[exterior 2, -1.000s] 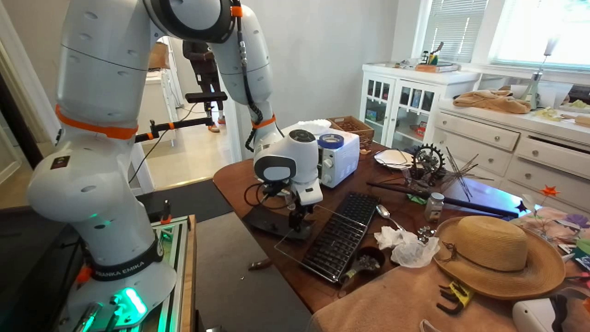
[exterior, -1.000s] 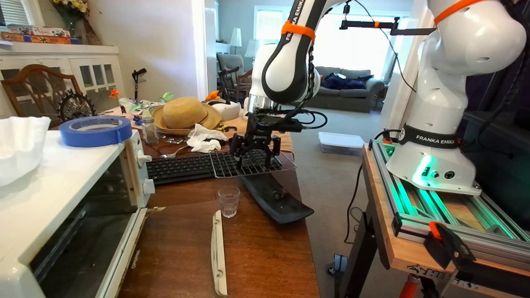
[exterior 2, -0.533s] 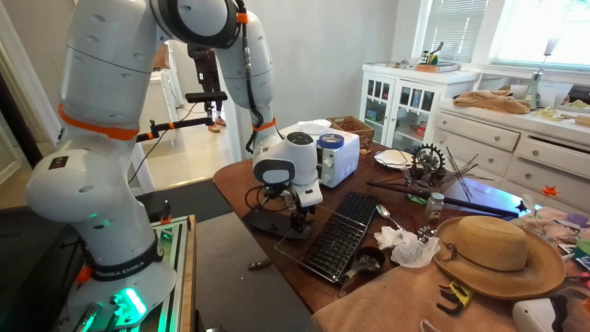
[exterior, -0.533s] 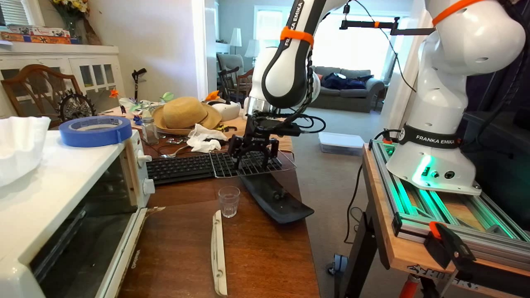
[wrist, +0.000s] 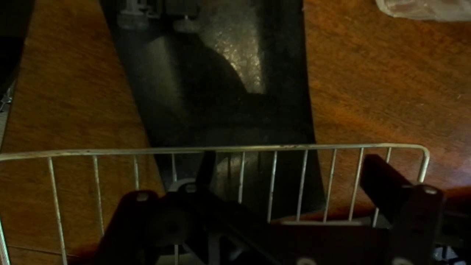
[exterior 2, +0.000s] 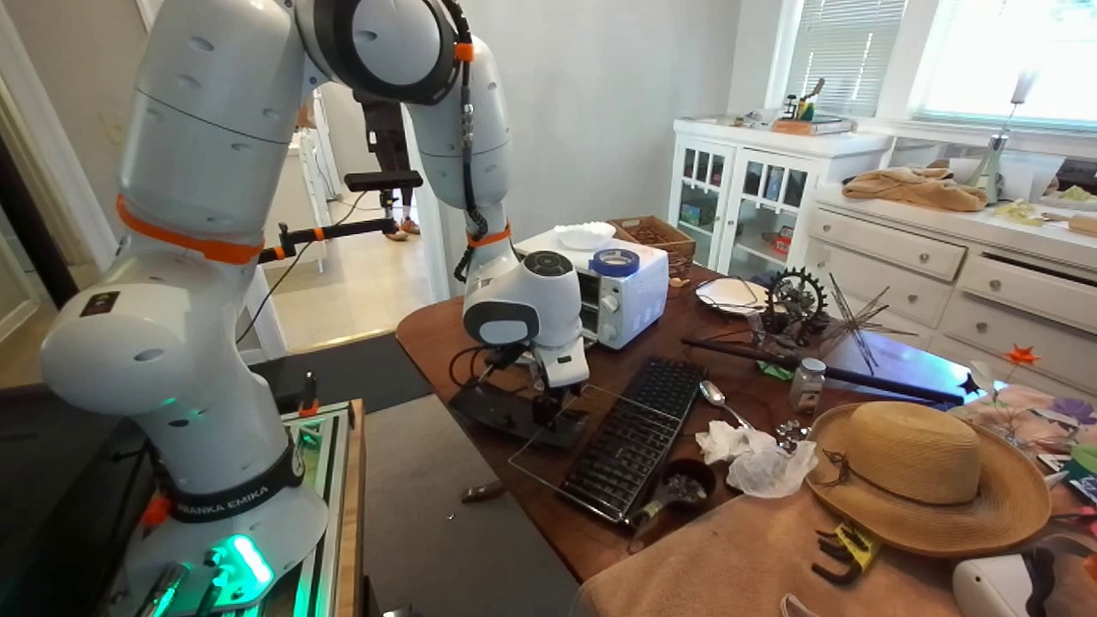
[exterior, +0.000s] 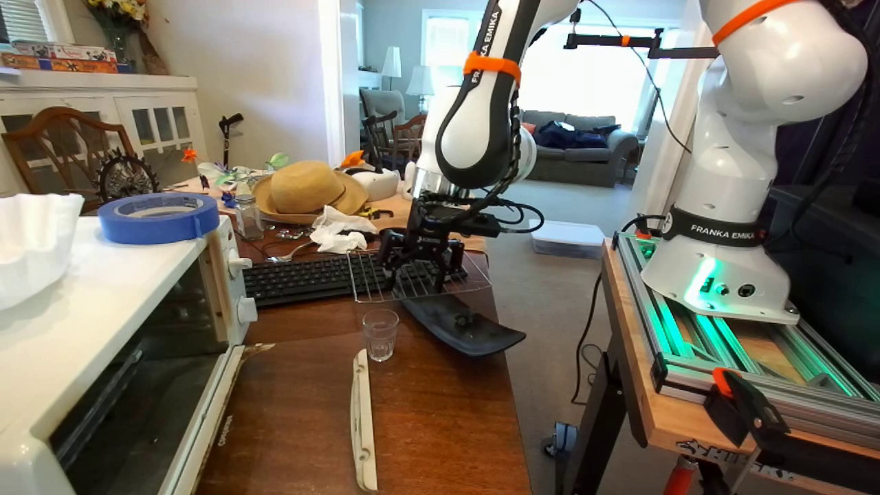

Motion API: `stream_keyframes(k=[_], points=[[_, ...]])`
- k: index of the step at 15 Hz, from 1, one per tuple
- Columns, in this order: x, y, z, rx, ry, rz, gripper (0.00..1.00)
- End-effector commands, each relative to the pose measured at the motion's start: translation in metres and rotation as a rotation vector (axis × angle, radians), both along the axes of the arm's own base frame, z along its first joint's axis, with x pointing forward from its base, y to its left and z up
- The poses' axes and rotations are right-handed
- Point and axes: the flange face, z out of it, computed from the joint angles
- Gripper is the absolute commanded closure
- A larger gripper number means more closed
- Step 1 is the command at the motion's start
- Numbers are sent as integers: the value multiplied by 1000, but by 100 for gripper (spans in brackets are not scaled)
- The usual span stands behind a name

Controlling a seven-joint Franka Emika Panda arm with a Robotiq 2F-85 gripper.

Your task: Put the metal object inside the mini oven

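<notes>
Slanting lengthwise from under wire rack [wrist: 257, 148] toward table edge [exterior: 512, 426], dark oblong piece [exterior: 443, 323], hand [exterior: 414, 287] above, jaws apart

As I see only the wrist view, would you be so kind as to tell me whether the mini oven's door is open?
Observer: It looks open; in an exterior view I can see past the front of the mini oven into its dark inside.
Operator: Thank you; in my view the end effector hides the lower part of the wire rack, so would you tell me what lies beneath it?
Observer: In both exterior views a black keyboard lies beneath part of it, though I cannot tell whether the two touch.
</notes>
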Motion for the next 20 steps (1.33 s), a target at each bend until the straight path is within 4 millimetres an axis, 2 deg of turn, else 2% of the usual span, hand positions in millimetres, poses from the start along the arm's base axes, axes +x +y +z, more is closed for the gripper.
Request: stream_keyframes(k=[1, 9, 14, 20], points=[[-9, 4, 5, -3, -35, -41, 0], [-30, 2, 14, -29, -70, -89, 0], [-29, -7, 7, -33, -45, -105, 0], [-33, -18, 8, -52, 3, -76, 0]])
